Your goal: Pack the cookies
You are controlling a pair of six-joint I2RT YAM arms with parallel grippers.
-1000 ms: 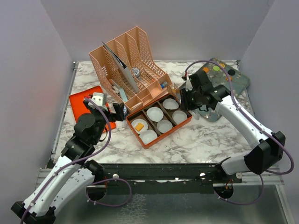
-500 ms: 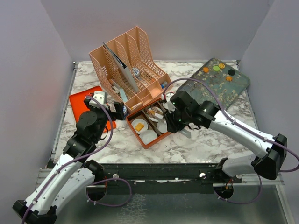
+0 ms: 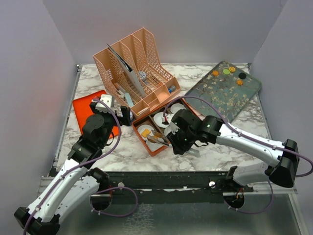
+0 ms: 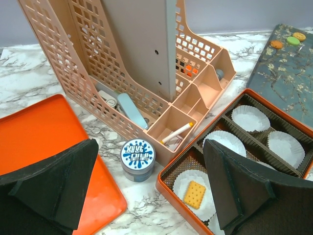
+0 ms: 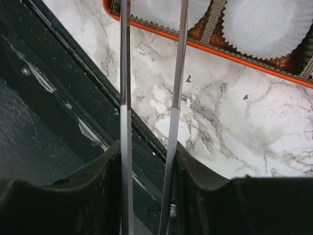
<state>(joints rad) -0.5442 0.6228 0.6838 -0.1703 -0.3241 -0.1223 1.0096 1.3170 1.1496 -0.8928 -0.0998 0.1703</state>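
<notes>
Several round cookies (image 3: 228,72), orange, green and black, lie on the far end of the floral board (image 3: 220,95); three of these cookies (image 4: 285,42) show in the left wrist view. A square yellow-orange cookie (image 3: 145,132) (image 4: 194,194) sits in a white cup in the orange box (image 3: 152,150). My right gripper (image 3: 172,136) (image 5: 147,152) is shut on metal tongs (image 5: 174,93), whose arms (image 3: 157,137) reach left over the box. Whether their tips hold anything I cannot tell. My left gripper (image 3: 121,116) (image 4: 149,164) hangs open beside the box's left corner.
A peach desk organiser (image 3: 133,63) with pens and papers stands behind the box. An orange tray (image 3: 82,105) lies at the left, with a small blue-and-white tin (image 4: 137,157) beside it. Empty white paper cups (image 4: 249,117) fill the other box compartments. The dark table rail (image 5: 58,98) runs along the near edge.
My right gripper with the tongs has swung from the floral board leftward and nearer, over the orange box. The left arm has barely moved.
</notes>
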